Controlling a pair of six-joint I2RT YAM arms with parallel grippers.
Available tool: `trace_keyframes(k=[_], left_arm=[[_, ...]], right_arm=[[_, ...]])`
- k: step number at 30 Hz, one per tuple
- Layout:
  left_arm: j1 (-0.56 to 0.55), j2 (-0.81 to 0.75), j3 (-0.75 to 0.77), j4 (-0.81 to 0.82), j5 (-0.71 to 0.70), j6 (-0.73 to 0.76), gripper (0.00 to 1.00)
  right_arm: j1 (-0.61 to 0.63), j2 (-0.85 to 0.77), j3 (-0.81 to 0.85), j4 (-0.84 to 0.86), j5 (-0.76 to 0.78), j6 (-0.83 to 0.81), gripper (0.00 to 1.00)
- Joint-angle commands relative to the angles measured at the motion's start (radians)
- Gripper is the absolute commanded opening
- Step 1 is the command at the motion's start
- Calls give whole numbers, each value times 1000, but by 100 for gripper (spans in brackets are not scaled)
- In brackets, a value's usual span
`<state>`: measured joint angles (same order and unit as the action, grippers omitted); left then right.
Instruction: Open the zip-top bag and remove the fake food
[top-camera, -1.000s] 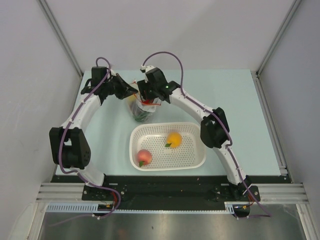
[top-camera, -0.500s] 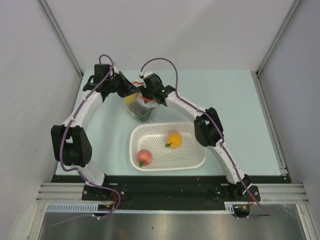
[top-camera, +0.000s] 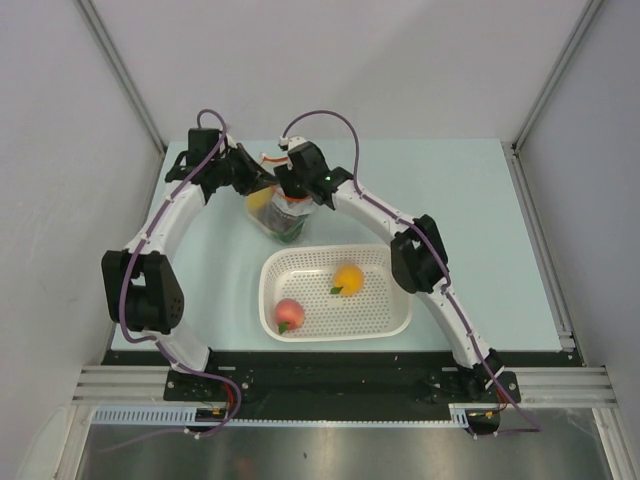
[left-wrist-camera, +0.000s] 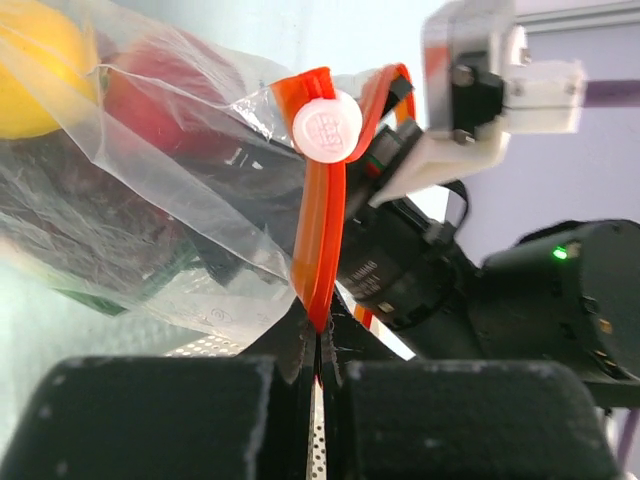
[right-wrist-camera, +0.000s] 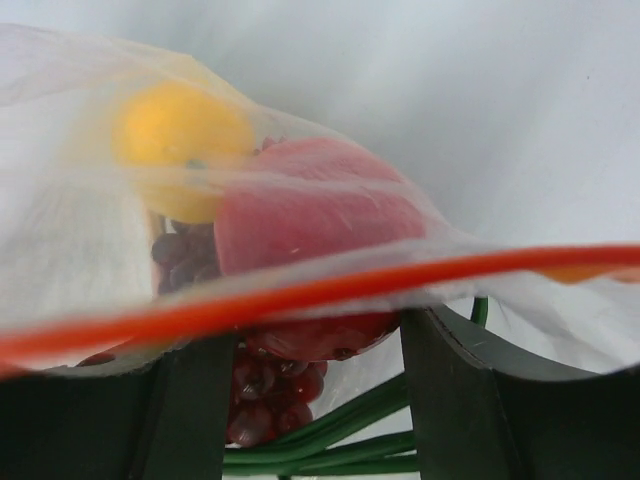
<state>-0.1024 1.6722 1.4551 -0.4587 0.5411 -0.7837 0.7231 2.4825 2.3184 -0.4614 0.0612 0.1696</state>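
Bench (top-camera: 470, 210), far-left quarter: the zip-top bag (top-camera: 281, 212) is standing just beyond the white perforated basket (top-camera: 378, 303), with both arms meeting over its mouth.

- Left end effector (left-wrist-camera: 318, 352): clenched, its two fingers pinching the red-orange zip strip (left-wrist-camera: 320, 235) at the bag's rim. The strip is rising straight out of the closed jaws, and a white round slider (left-wrist-camera: 326, 125) is sitting on it higher up.
- Right end effector (right-wrist-camera: 318, 395): its fingers are standing apart at the bag's mouth. The zip strip is running across just past their tips, with clear film draping over them. Whether they are grasping anything, I cannot tell.
- Inside the bag, seen through the film: a yellow piece (right-wrist-camera: 178, 140) is lying against a red round fruit (right-wrist-camera: 315, 215); dark purple grapes (right-wrist-camera: 262, 405) are showing beneath it, and green onion stalks (right-wrist-camera: 345, 445) are lying lowest in the right wrist view.
- Inside the basket: an orange fruit (top-camera: 348, 278) is resting near the middle and a pink peach (top-camera: 289, 314) near the front-left corner, the two apart.
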Motion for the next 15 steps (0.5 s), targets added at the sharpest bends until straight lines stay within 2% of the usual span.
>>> trace_keyframes(k=[1, 10, 15], left_arm=[[1, -25, 16, 6, -30, 38, 0], [20, -25, 31, -18, -67, 81, 0], [21, -26, 28, -15, -75, 89, 0]], right_arm=[[-8, -141, 30, -34, -43, 44, 17], [-36, -223, 36, -202, -231, 169, 17], [-65, -270, 29, -301, -398, 224, 17]])
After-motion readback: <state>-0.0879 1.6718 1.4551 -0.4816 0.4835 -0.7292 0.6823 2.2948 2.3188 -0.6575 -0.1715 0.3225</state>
